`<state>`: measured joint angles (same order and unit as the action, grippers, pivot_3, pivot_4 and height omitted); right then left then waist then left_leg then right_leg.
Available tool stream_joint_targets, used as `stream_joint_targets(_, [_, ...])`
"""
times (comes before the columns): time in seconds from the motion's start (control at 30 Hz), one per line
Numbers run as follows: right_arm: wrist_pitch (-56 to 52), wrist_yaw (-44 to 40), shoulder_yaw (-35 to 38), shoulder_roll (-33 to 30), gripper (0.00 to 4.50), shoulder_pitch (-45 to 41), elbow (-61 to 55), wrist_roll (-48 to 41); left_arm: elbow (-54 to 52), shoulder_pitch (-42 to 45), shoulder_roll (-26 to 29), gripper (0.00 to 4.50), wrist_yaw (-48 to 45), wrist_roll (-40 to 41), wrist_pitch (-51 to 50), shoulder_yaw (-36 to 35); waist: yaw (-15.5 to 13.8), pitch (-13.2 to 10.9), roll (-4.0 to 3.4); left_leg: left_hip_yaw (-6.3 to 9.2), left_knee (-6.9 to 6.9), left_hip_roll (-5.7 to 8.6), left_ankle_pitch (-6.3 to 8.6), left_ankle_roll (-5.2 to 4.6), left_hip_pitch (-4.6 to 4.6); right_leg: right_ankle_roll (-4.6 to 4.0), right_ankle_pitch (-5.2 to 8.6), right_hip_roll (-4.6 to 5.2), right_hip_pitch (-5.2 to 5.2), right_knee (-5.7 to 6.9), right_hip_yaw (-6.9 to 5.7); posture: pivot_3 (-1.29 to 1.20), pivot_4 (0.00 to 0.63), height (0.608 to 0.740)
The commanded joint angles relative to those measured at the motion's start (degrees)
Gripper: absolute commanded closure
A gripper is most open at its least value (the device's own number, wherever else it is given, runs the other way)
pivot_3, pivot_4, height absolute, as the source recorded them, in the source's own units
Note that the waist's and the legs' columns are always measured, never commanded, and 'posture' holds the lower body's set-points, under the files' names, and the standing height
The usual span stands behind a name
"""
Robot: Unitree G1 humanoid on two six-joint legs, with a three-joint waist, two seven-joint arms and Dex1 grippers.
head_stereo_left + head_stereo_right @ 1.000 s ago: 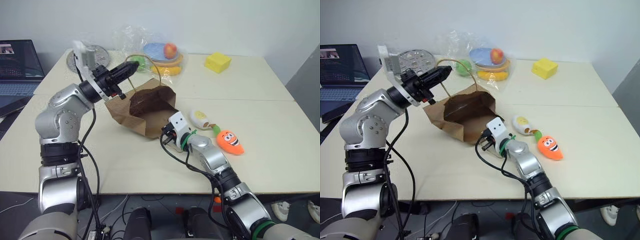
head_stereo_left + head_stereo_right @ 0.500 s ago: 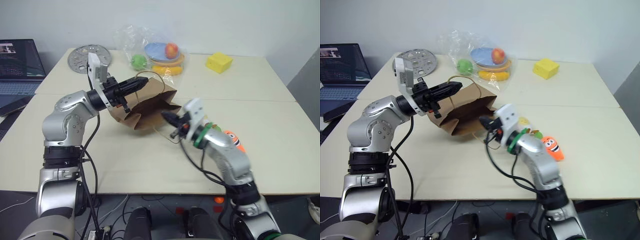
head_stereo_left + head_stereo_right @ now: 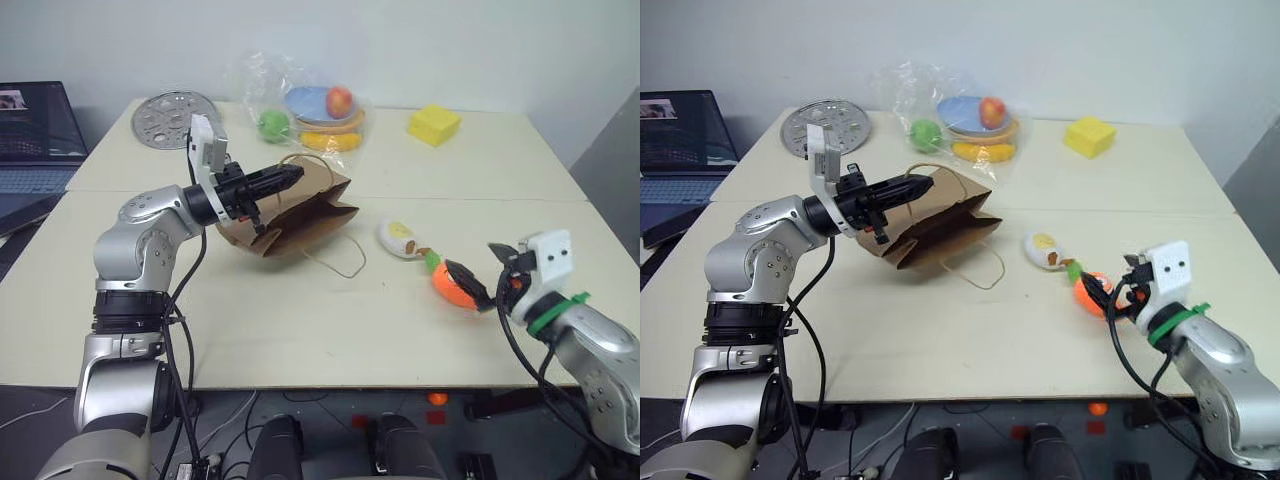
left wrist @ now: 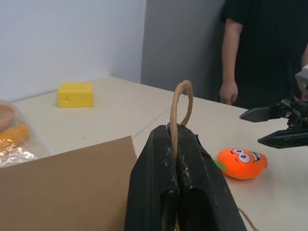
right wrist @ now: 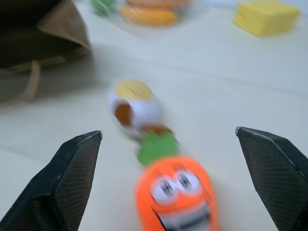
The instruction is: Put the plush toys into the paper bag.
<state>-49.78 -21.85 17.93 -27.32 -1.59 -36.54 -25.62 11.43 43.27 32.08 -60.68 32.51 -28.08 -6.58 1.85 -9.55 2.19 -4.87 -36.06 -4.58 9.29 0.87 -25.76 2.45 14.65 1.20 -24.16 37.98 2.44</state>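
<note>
Two plush toys lie on the table toward its right side, both outside the paper bag [image 3: 300,215]: the white oval toy [image 3: 399,238] with its yellow spot, and just beside it, nearer the front edge, the orange carrot [image 3: 1092,292] with green top and cartoon face, the green top close against the white one. Paper bag sits near the table's middle, tipped over on its side, one twisted loop handle [image 3: 335,262] trailing flat on the table toward the front edge. Left pincer [image 3: 290,175] is clamped tight on the bag's other handle [image 4: 182,103], which loops up from between its black fingers [image 4: 154,187] in the left wrist view; bag top lifted a little by it. Right pincer [image 3: 478,272] hangs by the right front edge, fingers spread wide and holding nothing, the carrot directly in front of them, one fingertip [image 5: 77,159] to each side of it in the right wrist view. Toward the back edge: clear plastic bag [image 3: 300,95] with fruit and dishes, yellow block [image 3: 435,125], perforated metal disc [image 3: 165,115]. Laptop [image 3: 35,130] off the left edge. Person in dark clothing [image 4: 262,53] stands beyond the table in the left wrist view.
</note>
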Motion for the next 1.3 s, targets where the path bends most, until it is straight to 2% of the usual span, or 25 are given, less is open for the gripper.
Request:
stream_joint_targets(0.03, [-0.4,-2.3,-0.4,-1.6,0.03,4.2,-3.5,-2.2,-0.9,1.3,0.3,4.5,-0.7,0.1,0.2,-0.1,0.0,0.0,0.0,0.03,0.0,0.0,0.0,0.0,0.03,-0.01,0.0,-0.01,0.01,0.02,0.01,0.0,0.15,0.74])
stream_joint_targets(0.17, [2.4,-3.9,-2.8,-3.0,0.03,7.5,-0.6,-0.4,-1.4,1.2,0.3,4.5,-0.9,-0.1,0.0,0.5,-0.2,0.0,0.0,0.05,-0.01,0.01,0.0,0.0,0.03,-0.21,0.15,-0.02,0.06,-0.01,0.01,0.0,0.15,0.74])
stream_joint_targets(0.4, [6.6,-3.5,-5.6,-6.3,0.03,5.8,6.7,5.0,-2.2,1.0,0.6,4.5,-0.7,0.0,-0.1,0.7,-0.2,0.0,0.0,-0.03,-0.06,0.08,0.0,0.0,0.03,-0.19,0.13,0.07,0.07,-0.09,0.09,0.0,0.15,0.74])
stream_joint_targets(0.43, [7.9,-4.0,-5.9,-6.7,0.19,5.8,7.4,5.6,-2.2,0.9,0.7,4.5,-0.7,0.0,-0.1,0.6,-0.2,0.0,0.0,-0.02,-0.04,0.07,0.0,0.0,0.03,-0.19,0.13,0.06,0.06,-0.09,0.08,0.0,0.15,0.74])
stream_joint_targets(0.5, [9.4,-5.0,-5.8,-6.9,0.62,5.7,8.5,5.8,-2.6,0.6,0.8,4.5,-0.7,0.1,-0.2,0.5,-0.2,0.0,0.0,0.0,-0.01,0.06,0.0,0.0,0.02,-0.21,0.15,0.04,0.06,-0.08,0.06,0.0,0.15,0.74])
stream_joint_targets(0.83, [11.5,-6.3,-6.2,-6.4,4.25,4.6,10.7,5.2,-3.3,0.2,1.0,4.5,-0.6,0.2,-0.1,0.2,-0.2,0.0,0.0,0.01,-0.02,0.05,0.0,0.0,0.01,-0.16,0.16,0.0,0.07,-0.07,0.05,0.0,0.15,0.74])
stream_joint_targets(0.87, [11.5,-7.0,-5.4,-6.3,4.49,4.6,10.0,3.9,-3.2,0.4,1.0,4.5,-0.6,0.2,-0.1,0.2,-0.2,0.0,0.0,0.01,-0.02,0.05,0.0,0.0,0.01,-0.16,0.16,0.0,0.07,-0.07,0.06,0.0,0.15,0.74])
stream_joint_targets(1.0, [10.4,-11.4,-1.5,-7.6,4.49,4.6,5.2,-3.0,-2.7,0.8,0.8,4.5,-0.8,0.1,0.3,0.2,-0.2,0.0,0.0,0.01,-0.02,0.05,0.0,0.0,0.01,-0.16,0.16,0.0,0.07,-0.06,0.06,0.0,0.15,0.74])
stream_joint_targets(1.13, [2.6,-12.9,1.9,-10.3,4.49,0.9,-1.7,-15.4,-1.9,1.4,0.7,4.5,-1.1,0.2,0.3,0.2,-0.1,0.0,-0.02,0.03,-0.01,0.03,0.0,0.0,0.01,-0.14,0.15,-0.01,0.07,-0.05,0.04,0.0,0.15,0.74])
stream_joint_targets(1.23, [-0.6,-10.6,-3.7,-11.3,4.49,-6.0,-3.9,-16.6,-1.5,1.7,0.5,4.5,-1.8,0.1,0.5,0.8,0.0,0.0,-0.02,0.05,-0.02,0.0,0.0,0.0,0.05,-0.15,0.14,-0.03,0.07,-0.03,0.05,0.0,0.15,0.74])
stream_joint_targets(1.3, [-0.2,-7.7,-8.7,-10.3,4.49,-9.4,-3.1,-12.5,-1.2,2.2,0.1,4.5,-1.8,0.1,0.4,0.9,-0.1,0.0,-0.01,0.08,-0.02,0.0,0.0,0.0,0.07,-0.15,0.15,-0.03,0.06,-0.02,0.02,0.0,0.15,0.74])
